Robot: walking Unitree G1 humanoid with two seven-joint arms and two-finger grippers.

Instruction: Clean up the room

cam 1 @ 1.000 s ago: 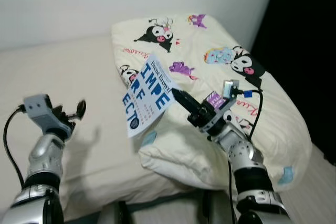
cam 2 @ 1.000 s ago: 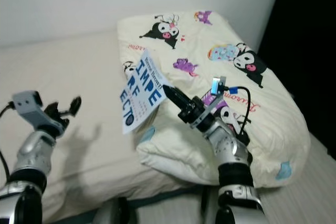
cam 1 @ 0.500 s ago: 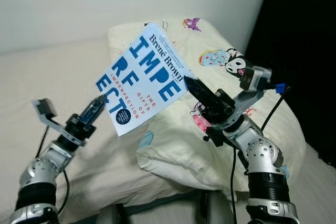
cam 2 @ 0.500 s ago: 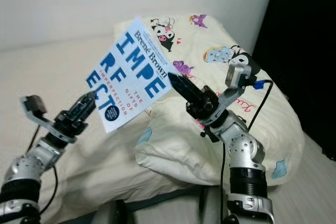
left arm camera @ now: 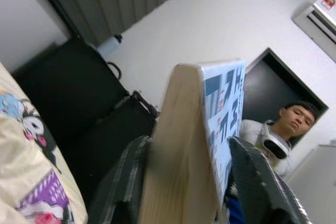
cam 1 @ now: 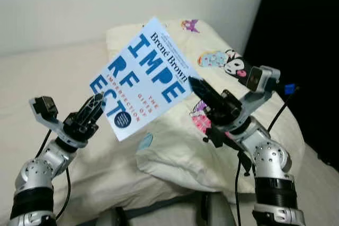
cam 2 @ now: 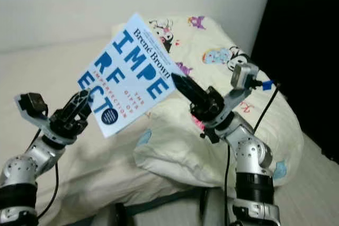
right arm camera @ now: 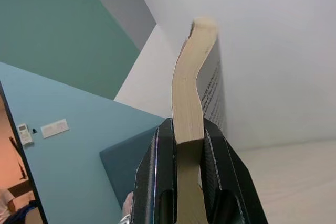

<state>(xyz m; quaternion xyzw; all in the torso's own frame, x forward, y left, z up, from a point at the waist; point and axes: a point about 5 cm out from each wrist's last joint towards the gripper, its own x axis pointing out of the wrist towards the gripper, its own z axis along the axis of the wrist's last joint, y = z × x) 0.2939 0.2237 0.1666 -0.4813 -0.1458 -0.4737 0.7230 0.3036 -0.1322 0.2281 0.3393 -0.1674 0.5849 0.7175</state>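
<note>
A white paperback book [cam 1: 145, 78] with big blue letters is held up in the air, tilted, above the bed. My right gripper [cam 1: 193, 83] is shut on its right edge; the right wrist view shows both fingers [right arm camera: 164, 150] pressed on the book's pages [right arm camera: 189, 87]. My left gripper [cam 1: 97, 103] is open around the book's lower left corner. In the left wrist view the book's page edge [left arm camera: 184, 145] sits between the two open fingers [left arm camera: 128, 177].
A cream pillow [cam 1: 228, 62] printed with cartoon characters lies on the beige bed [cam 1: 32, 78] under the book. A dark area [cam 1: 307, 35] lies to the right of the bed. A person [left arm camera: 283, 129] stands across the room in the left wrist view.
The right gripper lifted the book off the pillow. The left gripper rose from low at the left and came, still open, around the book's lower left corner.
</note>
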